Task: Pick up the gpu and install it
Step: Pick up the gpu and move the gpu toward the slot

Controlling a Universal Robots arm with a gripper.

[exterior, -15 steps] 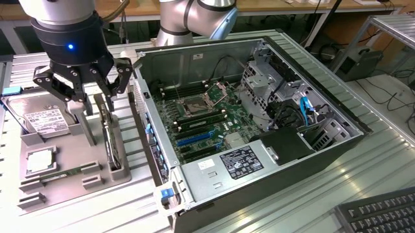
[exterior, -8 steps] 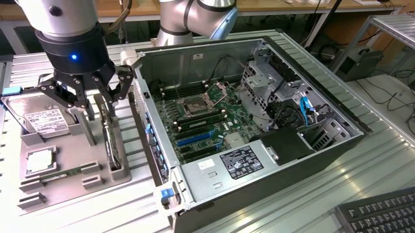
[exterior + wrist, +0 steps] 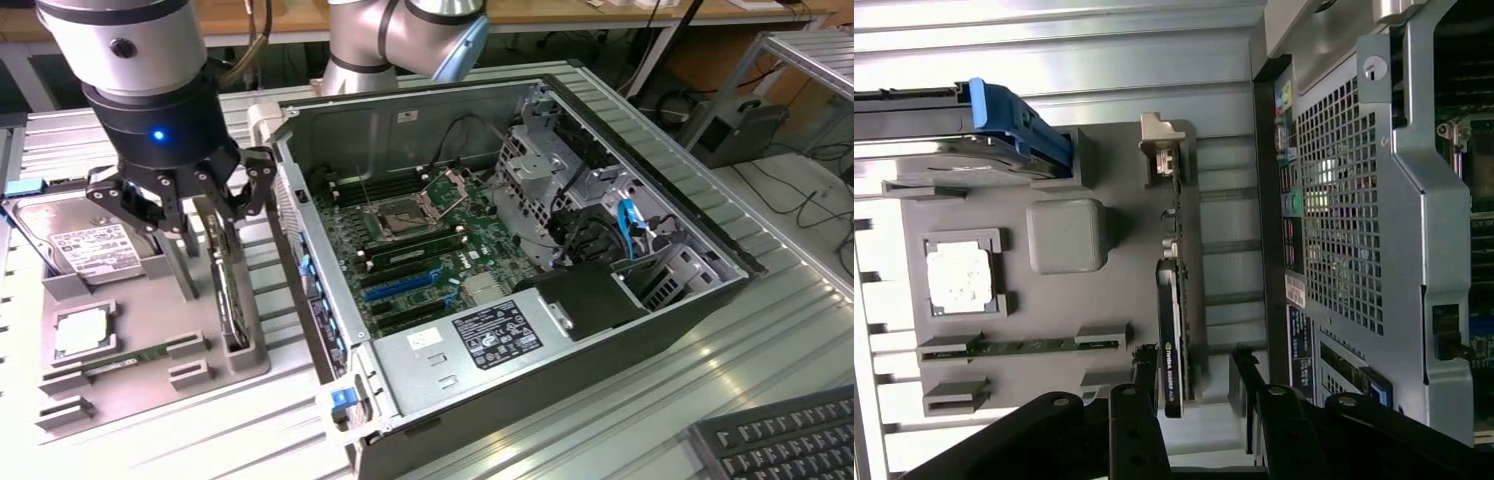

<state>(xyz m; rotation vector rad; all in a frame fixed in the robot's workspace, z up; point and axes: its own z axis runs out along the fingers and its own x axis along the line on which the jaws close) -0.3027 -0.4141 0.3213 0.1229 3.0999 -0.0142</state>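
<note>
**Part open over the gpu, card not yet lifted**

Part open at the gripper [image 3: 200, 255] [image 3: 1192, 372], with one finger [image 3: 1144, 380] on either side of the gpu [image 3: 232, 300] [image 3: 1172, 320] and nothing clamped. Cannot tell whether either finger touches the card.

Stands on its long edge, that gpu, in a slot of the grey holder [image 3: 134, 390] [image 3: 1054, 305], along the holder's side nearest the computer case [image 3: 534, 330] [image 3: 1354, 200]. Seated in the slot, black face outward in the wrist view.

Elsewhere on the same holder: a hard drive [image 3: 91, 250] [image 3: 924, 130] with a white label, propped at the far end beside a blue tab; a square silver chip [image 3: 80, 335] [image 3: 958, 277] lying flat in its pocket; a narrow green memory stick [image 3: 134, 355] [image 3: 1024, 348] lying in its groove.

Just beside the holder, toward the exterior view's right, lies the case on its side with the panel off, baring the green motherboard [image 3: 414, 250] and its slots.

Underneath everything, a ribbed metal table [image 3: 747, 330] [image 3: 1104, 60]. At the exterior view's lower right corner, part of a black keyboard [image 3: 787, 440], well apart from the gripper.
</note>
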